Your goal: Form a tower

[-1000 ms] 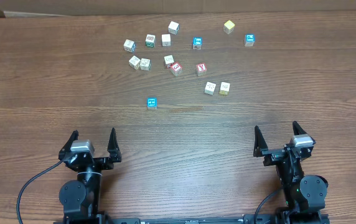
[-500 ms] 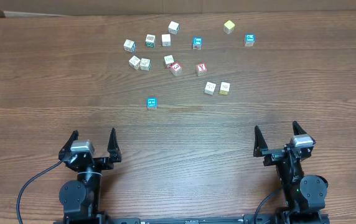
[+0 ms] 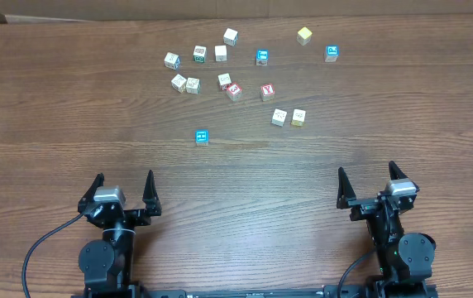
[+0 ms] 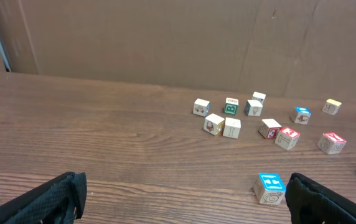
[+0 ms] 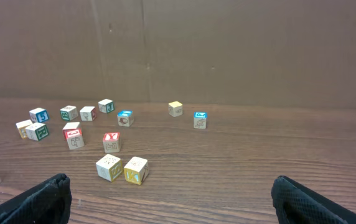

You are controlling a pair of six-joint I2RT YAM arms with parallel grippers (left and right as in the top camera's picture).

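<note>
No tower is in view; only single loose wooden cubes lie scattered over the far half of the table (image 3: 54,99). Nearest to me is a blue-topped cube (image 3: 202,137), which in the left wrist view sits just inside the right finger (image 4: 270,188). A red Y cube (image 3: 267,92) (image 5: 111,142) lies further back, with a cream cube (image 3: 279,117) (image 5: 109,168) and a yellowish cube (image 3: 298,117) (image 5: 135,170) side by side near it. My left gripper (image 3: 124,178) (image 4: 184,199) and right gripper (image 3: 367,170) (image 5: 168,199) rest near the front edge, both open and holding nothing.
Several more cubes cluster at the back: cream ones (image 3: 185,83), a green-marked one (image 3: 199,54), two blue-topped ones (image 3: 262,57) (image 3: 332,53) and a yellow one (image 3: 304,36). A brown cardboard wall (image 4: 165,37) closes off the far side of the table.
</note>
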